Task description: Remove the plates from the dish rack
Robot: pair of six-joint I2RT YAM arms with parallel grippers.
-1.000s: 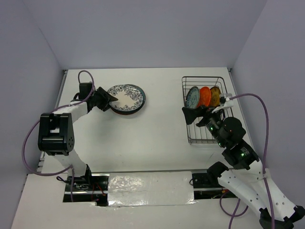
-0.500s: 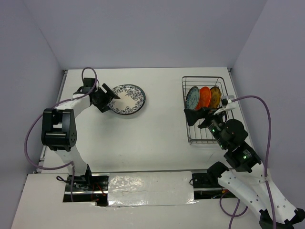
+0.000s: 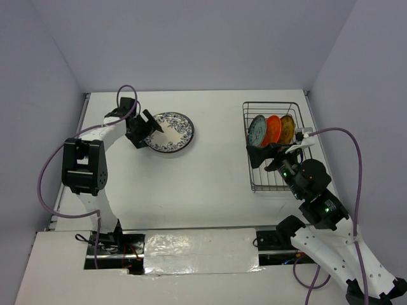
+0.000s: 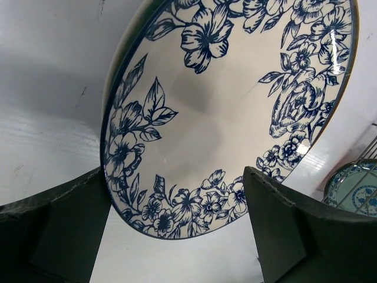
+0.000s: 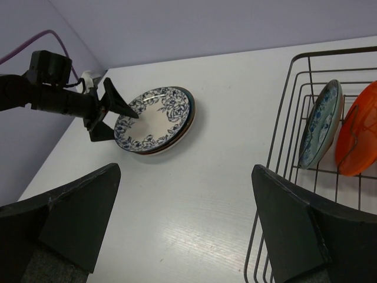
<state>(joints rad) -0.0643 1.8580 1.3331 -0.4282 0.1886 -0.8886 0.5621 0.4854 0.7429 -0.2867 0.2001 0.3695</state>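
Note:
A white plate with a blue floral rim (image 3: 169,132) (image 4: 230,106) (image 5: 154,118) lies flat on the table, on top of other plates. My left gripper (image 3: 147,129) (image 4: 177,177) is open at its left rim; the rim sits between the wide jaws, untouched. The dark wire dish rack (image 3: 270,103) (image 5: 283,118) stands at the right. In it stand three plates on edge: teal-blue (image 3: 257,129) (image 5: 320,124), orange (image 3: 273,128) (image 5: 360,130) and yellow-brown (image 3: 287,128). My right gripper (image 3: 266,152) (image 5: 185,171) is open and empty by the rack's left side.
White table with grey walls on three sides. Bare table lies between the plate stack and the rack. A purple cable loops from each arm. The left arm (image 5: 56,97) reaches along the table's left edge.
My left gripper has opened and let go of the floral plate, which now rests on the stack. The left arm's elbow has swung toward the back. The right arm has barely moved.

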